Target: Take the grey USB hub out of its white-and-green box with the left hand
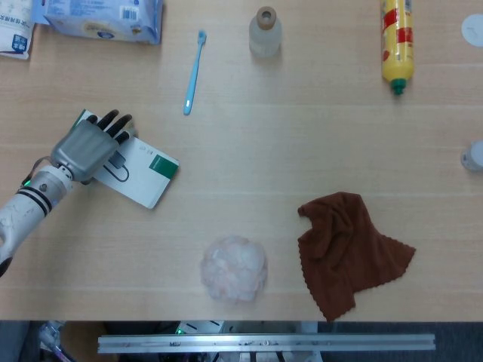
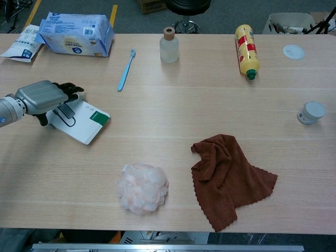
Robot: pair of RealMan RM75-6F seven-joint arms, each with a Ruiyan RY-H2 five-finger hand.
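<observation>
The white-and-green box (image 1: 142, 175) lies flat at the left of the table, its green patch towards the middle; the chest view shows this box (image 2: 84, 125) too. My left hand (image 1: 89, 143) lies over the box's far-left end, dark fingers (image 1: 115, 124) curled over its far edge. From the chest camera, the left hand (image 2: 41, 97) has its thumb down on the near side, so it grips that end. A line drawing of the hub shows on the lid. The grey USB hub itself is hidden. My right hand is in neither view.
A blue toothbrush (image 1: 193, 72) lies behind the box, with a wipes pack (image 1: 102, 16) at the far left. A glass bottle (image 1: 265, 32) stands and a yellow bottle (image 1: 397, 47) lies at the back. A pink bath puff (image 1: 233, 268) and a brown cloth (image 1: 347, 253) lie near the front.
</observation>
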